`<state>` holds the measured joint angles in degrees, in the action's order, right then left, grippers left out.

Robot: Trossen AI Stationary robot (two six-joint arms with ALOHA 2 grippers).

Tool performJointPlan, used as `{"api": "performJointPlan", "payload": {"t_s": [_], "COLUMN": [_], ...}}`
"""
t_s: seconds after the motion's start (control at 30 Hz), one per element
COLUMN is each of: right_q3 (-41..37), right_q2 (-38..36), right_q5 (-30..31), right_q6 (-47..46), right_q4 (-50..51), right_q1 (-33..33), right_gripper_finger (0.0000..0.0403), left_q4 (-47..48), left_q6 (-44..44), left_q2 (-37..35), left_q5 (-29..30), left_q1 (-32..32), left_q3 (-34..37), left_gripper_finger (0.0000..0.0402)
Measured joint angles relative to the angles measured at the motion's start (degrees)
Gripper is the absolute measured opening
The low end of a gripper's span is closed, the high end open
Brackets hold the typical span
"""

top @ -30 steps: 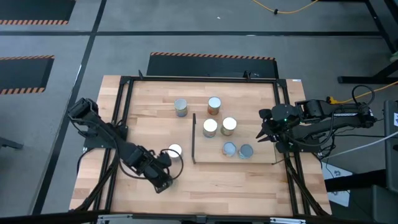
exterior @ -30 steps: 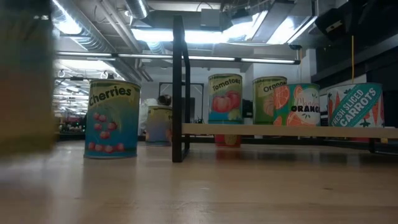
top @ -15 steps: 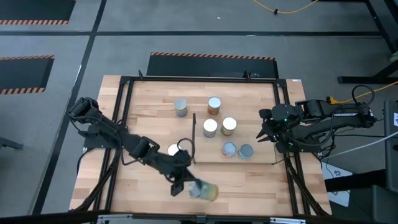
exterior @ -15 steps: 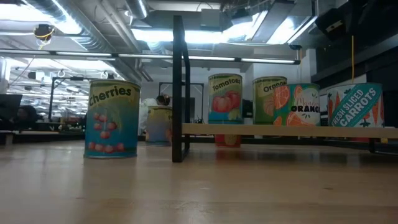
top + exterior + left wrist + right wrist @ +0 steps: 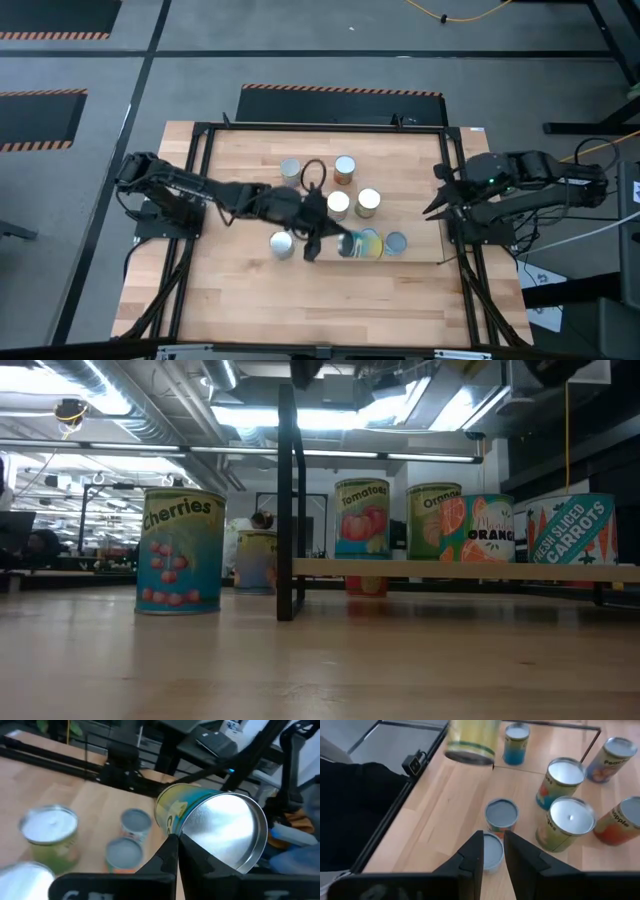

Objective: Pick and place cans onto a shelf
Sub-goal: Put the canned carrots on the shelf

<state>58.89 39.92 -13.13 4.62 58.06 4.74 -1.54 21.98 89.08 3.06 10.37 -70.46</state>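
Observation:
My left gripper [image 5: 322, 240] is shut on a yellow and blue can [image 5: 358, 247] and holds it in the air over the shelf's near left part. The shelf [image 5: 415, 225] is a light board with a thin dark upright panel [image 5: 312, 215] on its left edge. Several cans stand upright on it, among them a white-topped one [image 5: 338, 205] and a blue-topped one [image 5: 396, 242]. A cherries can [image 5: 282, 245] stands on the table left of the panel. My right gripper [image 5: 438, 203] hovers by the shelf's right edge, open and holding nothing. My left gripper pinches the rim [image 5: 171, 839] of the can's silver end between its two shut fingers. The fingers come at it nearly level from the table's left. The can [image 5: 215, 825] lies tipped on its side, silver end toward the wrist, lifted clear above the shelf.
Two more cans [image 5: 290, 172] [image 5: 345, 168] stand on the table beyond the shelf's far edge. A black frame [image 5: 200, 200] runs around the tabletop. Bare wood lies along the table's near edge [image 5: 330, 310].
My left gripper has swung from the table's near left area up and toward the far right, carrying the can to a place over the shelf; the wrist has rolled and the can now lies on its side. My right gripper has risen a little.

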Motion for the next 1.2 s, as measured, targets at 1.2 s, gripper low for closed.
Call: {"api": "performJointPlan", "payload": {"t_s": [1.2], "right_q3": [0.85], "right_q2": [-7.06], "right_q5": [6.45], "right_q6": [-2.92], "right_q4": [6.38], "right_q1": [-0.03], "right_gripper_finger": [0.0080], "left_q4": [28.30], "left_q6": [-18.12], "left_q2": [33.74], "left_q5": [-9.58], "left_q1": [-15.62], "left_q3": [-49.64], "left_gripper_finger": [0.0000]}}
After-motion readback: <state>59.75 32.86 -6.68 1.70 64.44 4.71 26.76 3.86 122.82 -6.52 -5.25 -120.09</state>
